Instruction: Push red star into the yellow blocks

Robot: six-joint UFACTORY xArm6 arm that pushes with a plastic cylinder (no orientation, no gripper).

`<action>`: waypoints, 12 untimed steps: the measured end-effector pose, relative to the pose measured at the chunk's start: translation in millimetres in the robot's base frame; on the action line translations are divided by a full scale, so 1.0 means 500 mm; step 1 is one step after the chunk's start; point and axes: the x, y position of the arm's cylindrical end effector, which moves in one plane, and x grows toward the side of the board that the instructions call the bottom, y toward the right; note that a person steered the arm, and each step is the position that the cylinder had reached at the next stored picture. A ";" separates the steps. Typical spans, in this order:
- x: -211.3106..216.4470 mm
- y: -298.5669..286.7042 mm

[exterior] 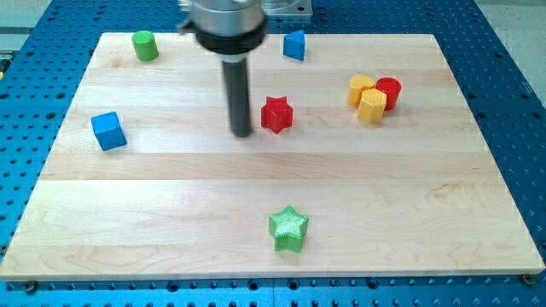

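The red star (276,113) lies on the wooden board a little above its middle. My tip (241,133) stands just to the star's left, a small gap apart. Two yellow blocks (367,96) sit together at the view's right, one above-left (360,87) and one below-right (372,106), touching a red cylinder (389,91) on their right.
A green cylinder (145,45) is at the top left, a blue block (294,44) at the top middle, a blue cube (108,130) at the left, and a green star (288,228) near the bottom middle. The board's edge (256,275) borders a blue perforated table.
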 end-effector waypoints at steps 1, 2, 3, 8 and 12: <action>-0.033 0.187; -0.038 0.094; -0.080 0.050; -0.261 0.326; -0.230 0.307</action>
